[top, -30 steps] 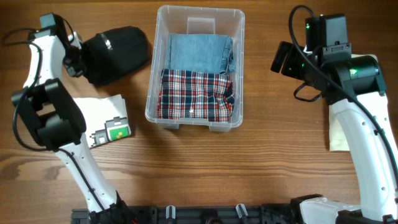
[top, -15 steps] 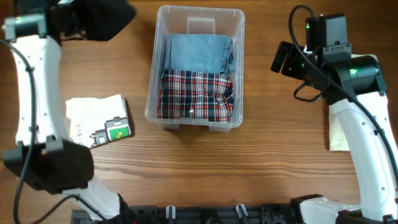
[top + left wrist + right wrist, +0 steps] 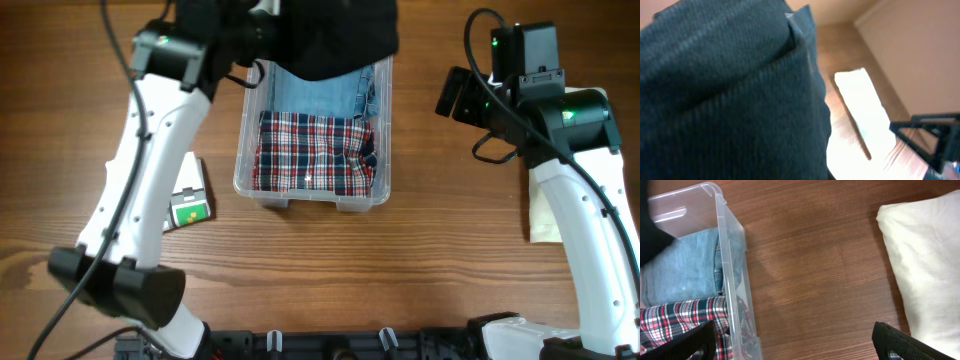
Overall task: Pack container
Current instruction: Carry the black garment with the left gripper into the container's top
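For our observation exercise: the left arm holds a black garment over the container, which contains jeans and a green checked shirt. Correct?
No: in the overhead view the checked shirt in the container is red, white and navy, not green; the rest stands.

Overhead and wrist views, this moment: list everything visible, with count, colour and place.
container: one, clear plastic, table centre.
folded denim: one, light blue, in the container's far half, partly under the black garment.
plaid garment: one, red, white and navy check, in the container's near half.
black garment: one, black, held up over the container's far end.
printed garment: one, white with a green patch, left of the container, partly hidden by the left arm.
cloth: one, cream, table's right edge.
table: one, brown wood.
left gripper: one, black, gripping the black garment.
right gripper: one, black, open, over bare table right of the container.
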### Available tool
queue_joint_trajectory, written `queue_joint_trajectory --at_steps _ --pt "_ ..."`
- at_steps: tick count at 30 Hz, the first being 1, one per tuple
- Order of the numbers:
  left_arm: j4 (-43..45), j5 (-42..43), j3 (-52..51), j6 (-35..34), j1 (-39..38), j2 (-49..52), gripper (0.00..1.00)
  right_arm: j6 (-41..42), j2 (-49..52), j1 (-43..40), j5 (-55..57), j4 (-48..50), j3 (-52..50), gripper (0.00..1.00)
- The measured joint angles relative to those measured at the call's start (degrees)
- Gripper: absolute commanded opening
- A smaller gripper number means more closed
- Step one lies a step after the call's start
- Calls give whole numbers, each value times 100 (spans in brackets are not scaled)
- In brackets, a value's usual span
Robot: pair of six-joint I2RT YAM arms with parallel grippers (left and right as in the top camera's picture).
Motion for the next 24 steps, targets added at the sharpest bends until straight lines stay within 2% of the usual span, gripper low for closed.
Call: queue_joint_trajectory --at_steps 14,20,22,23,24 --pt "-173 -24 0 463 -48 1335 4 0 0 0 0 0 0 100" --pt "-173 -424 0 474 -48 1554 4 0 0 0 0 0 0 100" --pt "-170 -608 2 490 -48 1683 18 0 0 0 0 0 0 100" --pt "-170 -732 2 518 -46 1746 33 0 0 0 0 0 0 100" --pt "-168 -887 2 501 -44 1812 56 0 0 0 0 0 0 100"
